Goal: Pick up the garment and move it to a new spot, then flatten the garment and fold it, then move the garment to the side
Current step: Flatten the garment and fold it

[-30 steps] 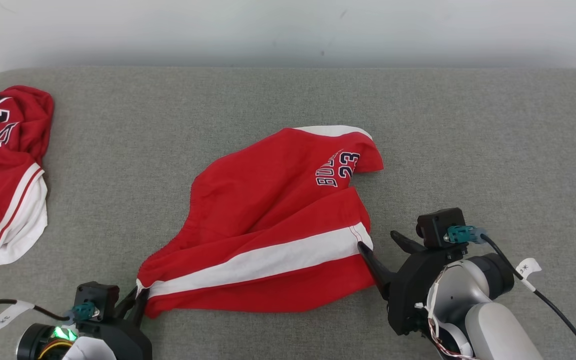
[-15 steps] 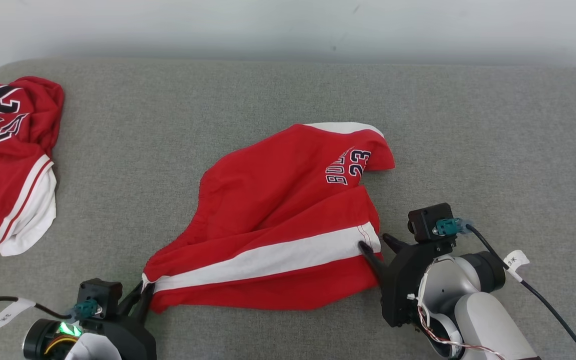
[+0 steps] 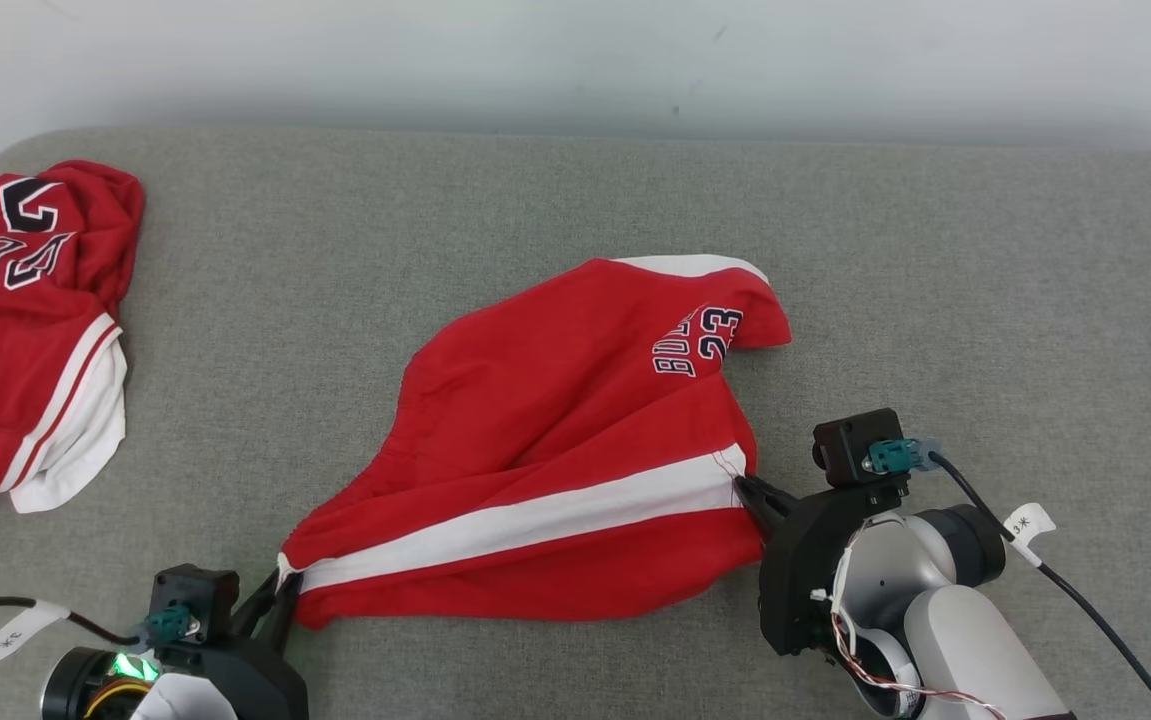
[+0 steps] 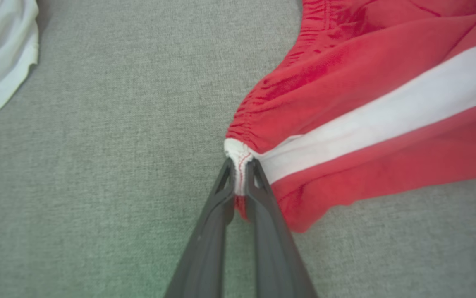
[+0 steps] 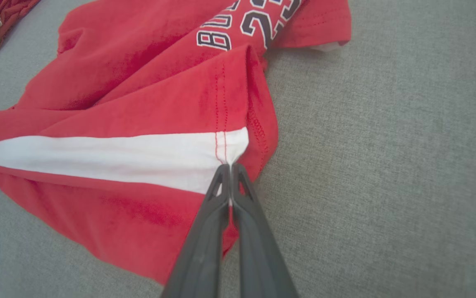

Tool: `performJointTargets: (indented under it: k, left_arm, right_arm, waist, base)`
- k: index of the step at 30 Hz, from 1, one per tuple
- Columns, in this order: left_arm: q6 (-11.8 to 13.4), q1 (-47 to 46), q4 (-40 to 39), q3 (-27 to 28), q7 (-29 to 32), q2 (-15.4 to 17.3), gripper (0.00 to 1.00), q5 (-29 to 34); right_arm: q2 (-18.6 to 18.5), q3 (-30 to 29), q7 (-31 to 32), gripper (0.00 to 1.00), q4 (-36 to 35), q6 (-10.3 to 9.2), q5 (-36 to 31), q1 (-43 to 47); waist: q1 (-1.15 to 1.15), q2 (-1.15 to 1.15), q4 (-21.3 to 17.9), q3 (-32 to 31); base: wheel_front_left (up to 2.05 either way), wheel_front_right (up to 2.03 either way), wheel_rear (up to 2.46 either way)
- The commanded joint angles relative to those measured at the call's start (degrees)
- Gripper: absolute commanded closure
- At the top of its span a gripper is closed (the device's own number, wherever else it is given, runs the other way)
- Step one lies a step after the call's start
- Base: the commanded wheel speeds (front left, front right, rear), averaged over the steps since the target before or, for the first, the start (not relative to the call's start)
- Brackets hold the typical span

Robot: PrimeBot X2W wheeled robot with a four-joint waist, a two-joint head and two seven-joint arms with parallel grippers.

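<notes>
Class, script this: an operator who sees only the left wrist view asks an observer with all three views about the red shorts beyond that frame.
Operator: Where does the white stripe end?
Observer: At a leg hem, where the right gripper is shut on the red shorts.
Operator: Any print?
Observer: Yes, the number 23, on the leg farther from the robot.

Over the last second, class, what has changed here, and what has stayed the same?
The right fingers closed on the hem of the shorts at the white stripe; before, they stood open around it. The left fingers stayed shut on the waistband end; shorts and jersey lie as before.
</notes>
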Motion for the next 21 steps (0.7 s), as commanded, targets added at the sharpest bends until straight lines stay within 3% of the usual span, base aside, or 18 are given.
performJointTargets:
  k: [1,12,21]
  left_arm:
    - [0.61,0.89,0.24,0.32,-0.48,0.14,1.0,-0.26]
    - [1.24,2.02,-8.5,7.37,-8.27,-2.57,1.0,-7.43]
    - [-1.55,0.56,-22.0,11.79,-8.13,-6.29,1.0,-17.8]
  right_arm:
    - [0.12,-0.18,-0.44,1.0,-0.28,-0.11,-0.13,0.22]
    - [0.07,-3.84,-5.09,1.0,-7.0,-0.11,1.49,0.81]
    - [-2.98,-6.74,-9.04,1.0,-16.89,-0.11,4.74,-1.77]
  waist:
    - [0.0,0.0,-0.13,-0.52]
    - [0.0,0.0,-0.94,-2.39]
    - [0.0,0.0,-4.92,-1.9]
  base:
    - [0.0,0.0,0.0]
    - [0.0,0.0,0.0]
    - [0.0,0.0,0.0]
